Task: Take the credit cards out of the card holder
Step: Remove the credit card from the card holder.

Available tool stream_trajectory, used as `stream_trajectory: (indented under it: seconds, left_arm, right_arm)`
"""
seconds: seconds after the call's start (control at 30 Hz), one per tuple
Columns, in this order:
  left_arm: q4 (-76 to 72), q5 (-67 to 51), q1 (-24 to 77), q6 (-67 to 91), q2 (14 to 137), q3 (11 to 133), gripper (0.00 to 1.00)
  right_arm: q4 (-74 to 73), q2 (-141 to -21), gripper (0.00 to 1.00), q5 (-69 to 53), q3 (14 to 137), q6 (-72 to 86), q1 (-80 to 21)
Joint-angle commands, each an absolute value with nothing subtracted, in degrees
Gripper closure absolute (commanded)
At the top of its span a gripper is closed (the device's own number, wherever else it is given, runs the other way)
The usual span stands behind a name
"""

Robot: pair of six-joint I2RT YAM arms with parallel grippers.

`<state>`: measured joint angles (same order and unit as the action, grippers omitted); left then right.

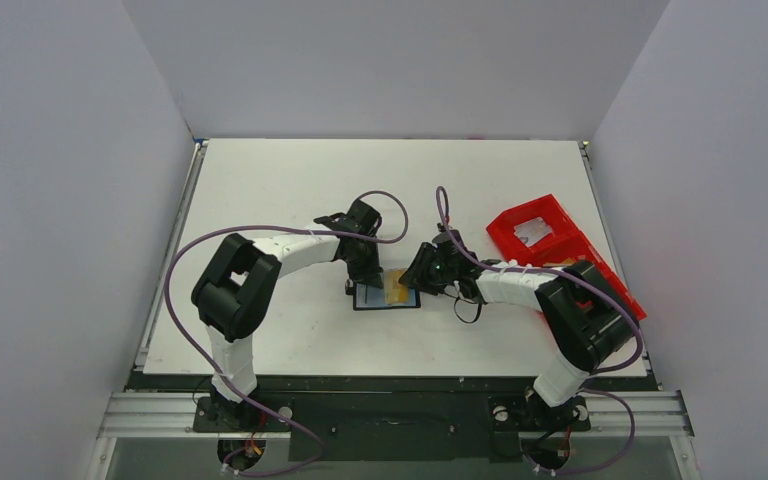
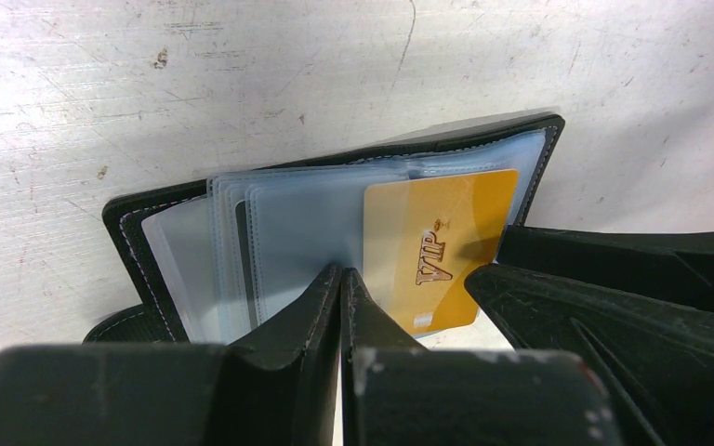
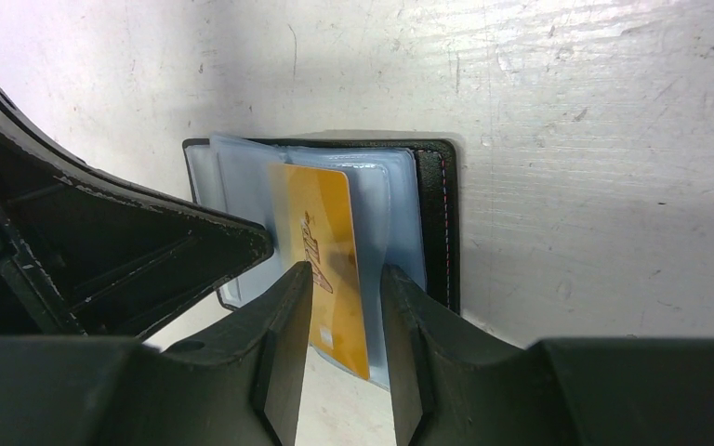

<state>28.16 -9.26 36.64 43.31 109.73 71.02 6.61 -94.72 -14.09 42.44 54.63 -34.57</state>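
The card holder (image 1: 373, 298) lies open on the white bench (image 1: 290, 180), near the middle and a little toward the near edge, with both arms bent in over it. Its black cover is spread flat and its small closing tab (image 2: 121, 325) sticks out at one side. Inside it, a stack of clear plastic sleeves (image 2: 307, 223) fans across the blue-grey inner face. A gold card (image 2: 437, 242) lettered VIP stands partly out of one sleeve, all of it still over the sleeves. A dark strip shows between two other sleeves, too narrow to identify.

The left arm (image 1: 290, 250) reaches in from the left. The left jaws are closed tight, tip against tip, gripping nothing and pressed down on the clear sleeves just beside the gold card. The right arm (image 1: 520, 285) comes in from the right. The right jaws stand partly apart astride the free end of the gold card; one of the fingers (image 3: 279, 316) touches its face and bare bench shows in the gap beside it.

The red compartment tray (image 1: 560, 215) sits well apart by the bench's right edge; a pale patch shows in its far compartment, too small to make out
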Motion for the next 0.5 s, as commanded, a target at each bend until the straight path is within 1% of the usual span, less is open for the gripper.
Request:
stream_trajectory:
  seconds: [0.0, 0.3, 0.47]
  left_arm:
    - [28.54, -6.33, 37.24, 42.80, 113.59, 70.06, 1.00]
    - [28.36, -7.43, 38.15, 43.13, 114.60, 72.12, 1.00]
    - [27.63, -8.46, 38.52, 43.58, 115.28, 73.09, 1.00]
  right_arm:
    - [5.16, -96.82, 0.69, -13.95, 42.47, 54.06, -36.11]
    - [5.07, -96.93, 0.69, -15.28, 43.46, 53.53, -36.57]
    - [6.05, -97.28, 0.71, -16.03, 43.15, 54.15, -36.62]
